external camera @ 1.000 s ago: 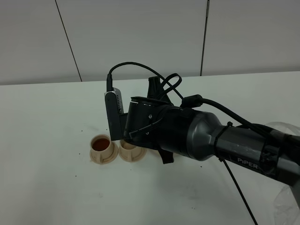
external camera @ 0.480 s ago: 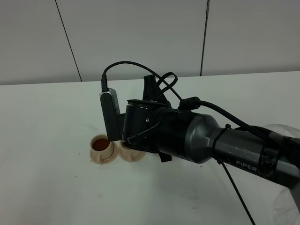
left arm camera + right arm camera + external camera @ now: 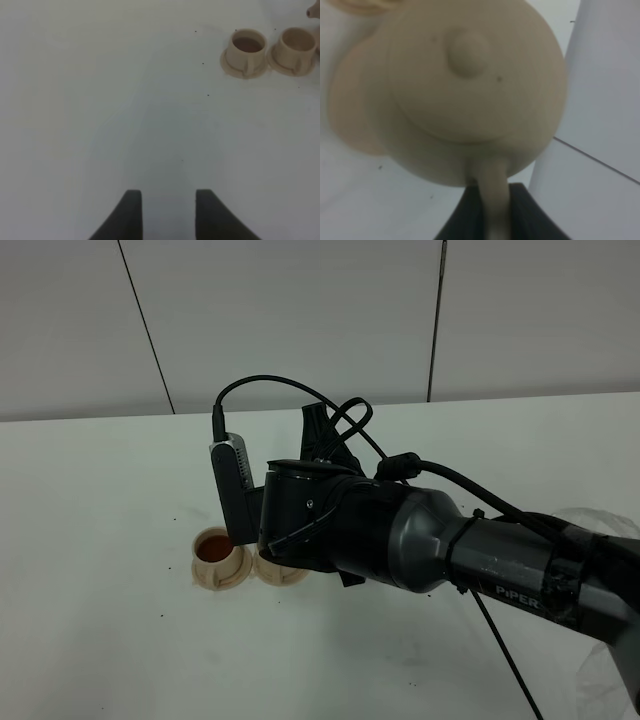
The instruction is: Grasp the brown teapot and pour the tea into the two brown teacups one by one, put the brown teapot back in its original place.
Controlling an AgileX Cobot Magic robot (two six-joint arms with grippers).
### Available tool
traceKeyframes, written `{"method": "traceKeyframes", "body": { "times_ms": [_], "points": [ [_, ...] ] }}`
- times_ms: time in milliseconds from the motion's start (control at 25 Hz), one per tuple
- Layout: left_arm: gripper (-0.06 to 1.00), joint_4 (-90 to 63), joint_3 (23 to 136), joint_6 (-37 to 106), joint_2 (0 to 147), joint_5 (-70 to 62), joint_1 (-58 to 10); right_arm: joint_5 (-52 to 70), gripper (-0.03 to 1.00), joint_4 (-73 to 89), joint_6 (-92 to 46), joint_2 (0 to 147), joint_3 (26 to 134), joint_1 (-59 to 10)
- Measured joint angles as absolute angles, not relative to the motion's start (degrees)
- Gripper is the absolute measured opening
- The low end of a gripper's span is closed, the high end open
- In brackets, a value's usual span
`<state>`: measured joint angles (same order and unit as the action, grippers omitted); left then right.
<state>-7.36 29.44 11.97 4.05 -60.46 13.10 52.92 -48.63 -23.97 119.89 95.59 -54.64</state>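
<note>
Presently, teapot (image 3: pixel 465 85): aloft, lid and knob seen head-on in the right wrist view; hidden behind the arm in the high view.
Grip: right claw (image 3: pixel 492 212) was closed on the teapot's loop handle (image 3: pixel 490 180), one finger on either side.
Filled cup (image 3: pixel 214 548): stood on its saucer with dark tea inside; the outer one of the pair.
Second cup (image 3: pixel 298 44): just beside the filled cup; its inside looked pale and apparently dry.
Change over the last second: right arm (image 3: pixel 400 535) had crept leftward in the high view and its wrist camera (image 3: pixel 232 485) leaned further toward the cups; the cups had not moved.
Meaning: first pour judged done, second pour being lined up; the return had not begun.
Return saucer: partly seen past the teapot in the right wrist view; hidden behind the arm in the high view.
Right arm pose: reached across the middle, wrist rolled, low over the second cup.
Left claw (image 3: pixel 165 215): jaws apart, empty, hanging over bare worktop (image 3: pixel 100 100), well apart from the cups.
</note>
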Motion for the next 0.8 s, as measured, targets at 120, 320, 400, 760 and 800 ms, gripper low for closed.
{"method": "traceKeyframes", "body": {
  "times_ms": [120, 320, 400, 760, 800],
  "points": [
    [0.33, -7.4, 29.4, 12.0, 4.1, -60.5, 13.1, 52.9, 0.09, -49.1, -23.9, 119.9, 95.6, -54.6],
    [0.33, -7.4, 29.4, 12.0, 4.1, -60.5, 13.1, 52.9, 0.09, -49.4, -23.7, 120.0, 95.6, -54.6],
    [0.33, -7.4, 29.4, 12.0, 4.1, -60.5, 13.1, 52.9, 0.09, -49.7, -23.3, 120.2, 95.6, -54.6],
    [0.33, -7.4, 29.4, 12.0, 4.1, -60.5, 13.1, 52.9, 0.09, -50.1, -22.9, 121.6, 95.6, -54.6],
    [0.33, -7.4, 29.4, 12.0, 4.1, -60.5, 13.1, 52.9, 0.09, -50.2, -22.9, 121.6, 95.6, -54.6]
  ]
}}
